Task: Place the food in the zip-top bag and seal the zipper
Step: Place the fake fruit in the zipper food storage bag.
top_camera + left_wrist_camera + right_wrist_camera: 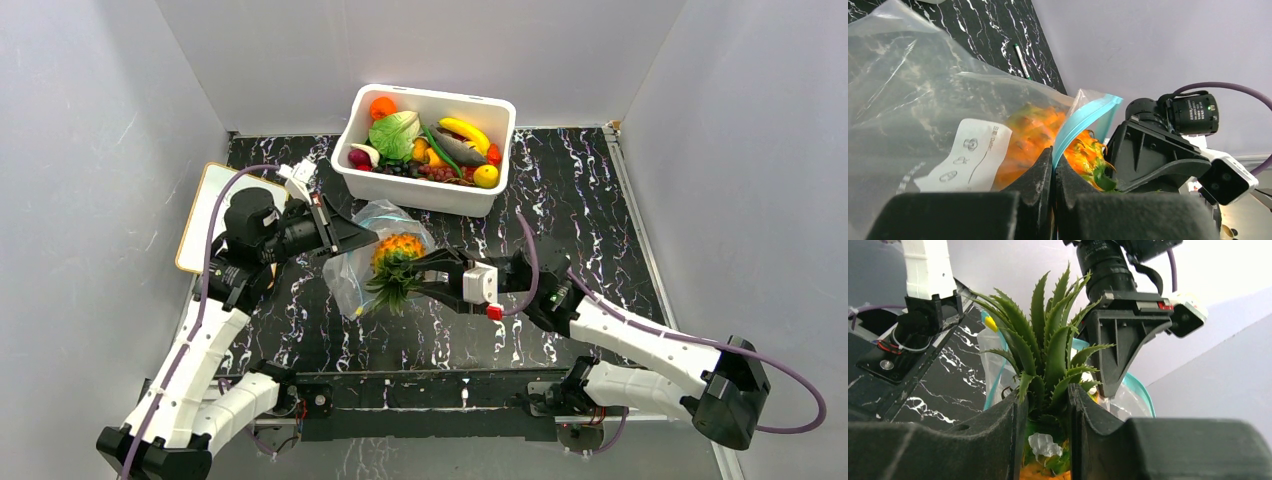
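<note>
Left gripper [1053,159] pinched shut on bag [923,90] mouth at teal zipper [1083,120]. Right gripper [1045,407] clamped on pineapple [397,250] at crown base. Pineapple body partly in bag mouth, crown sticking out, mid-table, just near of tub [420,188] holding other food [440,145].

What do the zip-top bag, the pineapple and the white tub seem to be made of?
The zip-top bag looks like thin clear plastic film: glossy, creased, see-through. The pineapple seems moulded plastic or rubber, judging by its stiff, evenly green leaves. The tub looks like rigid, smooth white plastic, faintly shiny.
</note>
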Tool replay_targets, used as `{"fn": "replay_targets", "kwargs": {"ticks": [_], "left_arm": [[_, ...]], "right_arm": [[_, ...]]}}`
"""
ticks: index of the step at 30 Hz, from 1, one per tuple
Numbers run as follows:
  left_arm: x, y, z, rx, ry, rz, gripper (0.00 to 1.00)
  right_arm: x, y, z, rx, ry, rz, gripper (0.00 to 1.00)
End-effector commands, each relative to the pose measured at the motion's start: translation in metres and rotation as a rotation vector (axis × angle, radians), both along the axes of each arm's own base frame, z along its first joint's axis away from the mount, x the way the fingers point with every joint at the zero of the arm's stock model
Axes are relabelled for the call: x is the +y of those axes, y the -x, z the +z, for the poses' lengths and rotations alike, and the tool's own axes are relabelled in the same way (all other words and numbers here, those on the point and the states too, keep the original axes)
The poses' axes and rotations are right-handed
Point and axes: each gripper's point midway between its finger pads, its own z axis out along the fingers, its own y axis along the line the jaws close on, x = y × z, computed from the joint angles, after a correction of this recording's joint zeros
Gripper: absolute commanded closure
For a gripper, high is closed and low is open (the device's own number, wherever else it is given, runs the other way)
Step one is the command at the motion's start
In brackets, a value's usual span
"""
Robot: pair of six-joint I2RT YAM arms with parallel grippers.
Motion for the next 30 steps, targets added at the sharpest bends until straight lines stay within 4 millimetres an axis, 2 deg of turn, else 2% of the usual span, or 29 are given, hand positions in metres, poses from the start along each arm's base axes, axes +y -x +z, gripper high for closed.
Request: {"fn": "replay_targets", "kwargs": {"ticks": [1, 4, 8, 14, 18, 26, 30], "left_arm": [[-0.006, 0.013, 0.014, -0.022, 0.026, -0.087, 1.0], [-0.008, 0.018, 0.02, -0.036, 0.033, -0.12, 1.0], [-0.007, 0.023, 0.026, -0.06, 0.023, -0.14, 1.0], [-0.008, 0.025, 0.022, -0.059, 0.027, -0.158, 1.0], [-0.007, 0.021, 0.016, -0.045, 0.03, -0.13, 1.0], [-0.003, -0.001, 0.006, -0.033, 0.006, -0.024, 1.0], [-0.001, -0.012, 0.0, -0.03, -0.016, 0.015, 1.0]], "right_arm": [[0.003, 0.008, 0.028, -0.164, -0.022, 0.051, 0.84], [0.004, -0.002, 0.009, -0.162, 0.055, 0.006, 0.82], [-0.001, -0.019, -0.002, -0.138, 0.079, -0.1, 0.77], [-0.001, -0.034, -0.014, -0.081, 0.12, -0.17, 0.59], [-0.004, -0.038, -0.015, -0.031, 0.126, -0.206, 0.41], [-0.015, -0.04, -0.012, 0.285, 0.097, -0.274, 0.39], [-0.026, -0.042, 0.003, 0.513, 0.019, -0.334, 0.39]]}}
